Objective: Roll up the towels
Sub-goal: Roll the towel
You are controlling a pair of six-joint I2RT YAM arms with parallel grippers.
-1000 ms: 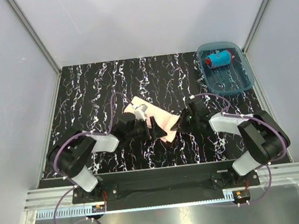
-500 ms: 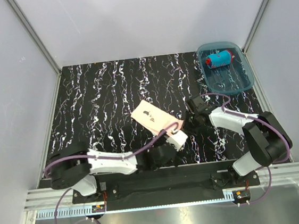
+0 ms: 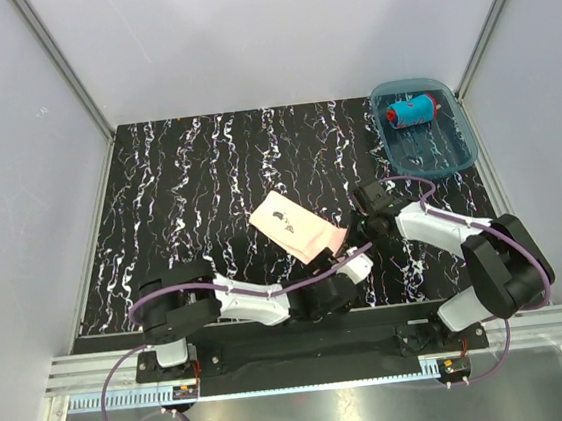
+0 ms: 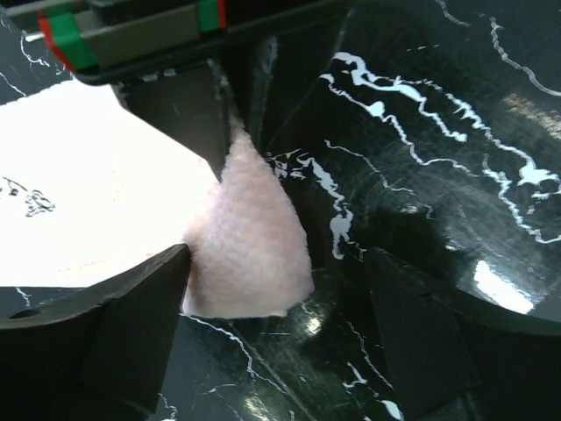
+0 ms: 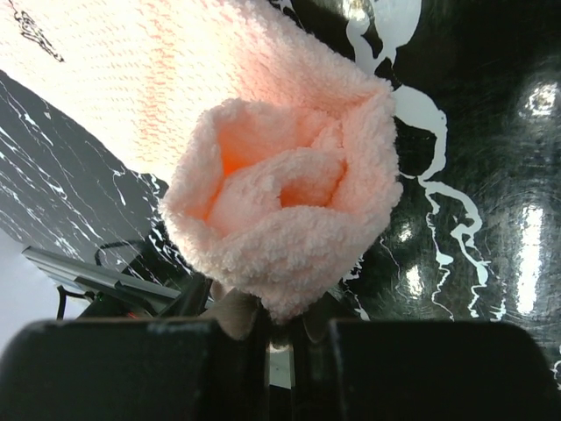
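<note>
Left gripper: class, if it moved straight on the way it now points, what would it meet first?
The loose corner of the peach-pink towel, lying between the open fingers of the left gripper. Just behind it, probably, is the right gripper, pinching that towel's rolled end.

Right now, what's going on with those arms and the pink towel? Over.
Left tool open at peach towel corner. Right tool shut on its rolled end. Blue towel rolled, in tray.

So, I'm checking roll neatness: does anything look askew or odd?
The peach towel lies diagonally, mostly flat; only its corner is bunched into a loose rosette in the right pincer, not a straight roll. The blue towel sits rolled in the tray.
</note>
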